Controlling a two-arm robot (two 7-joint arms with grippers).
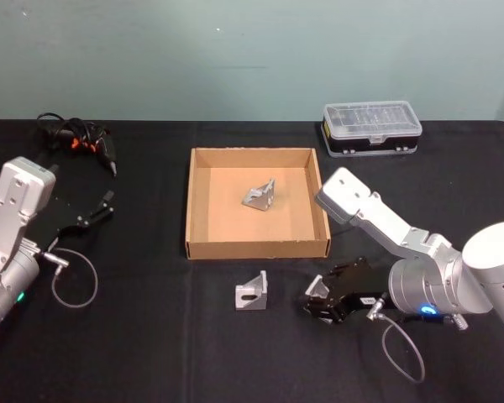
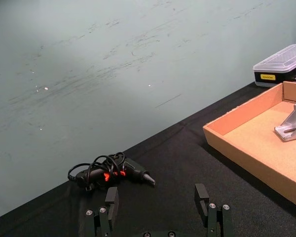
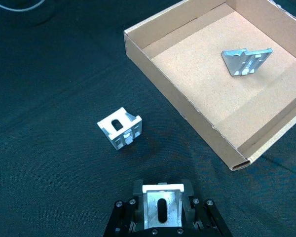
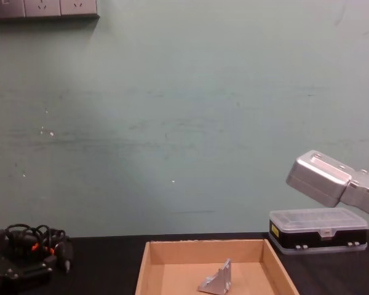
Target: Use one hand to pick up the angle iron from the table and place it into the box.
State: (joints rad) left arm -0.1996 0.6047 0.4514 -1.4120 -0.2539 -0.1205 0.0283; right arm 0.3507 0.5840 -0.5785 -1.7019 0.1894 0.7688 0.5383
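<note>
My right gripper (image 1: 323, 295) hovers low over the black table (image 1: 151, 344), in front of the box's right corner, shut on an angle iron (image 3: 162, 210) that sits between its fingers. A second angle iron (image 1: 251, 294) (image 3: 121, 128) stands on the table just left of that gripper, in front of the tan cardboard box (image 1: 256, 248) (image 3: 177, 94). A third angle iron (image 1: 259, 196) (image 3: 245, 60) (image 4: 217, 281) lies inside the box. My left gripper (image 1: 97, 210) (image 2: 157, 207) is open at the far left, holding nothing.
A black plastic case with a clear lid (image 1: 371, 128) (image 4: 318, 230) stands behind the box on the right. A black and orange tool with tangled cable (image 1: 76, 138) (image 2: 111, 173) lies at the back left. Cable loops hang beside both arms.
</note>
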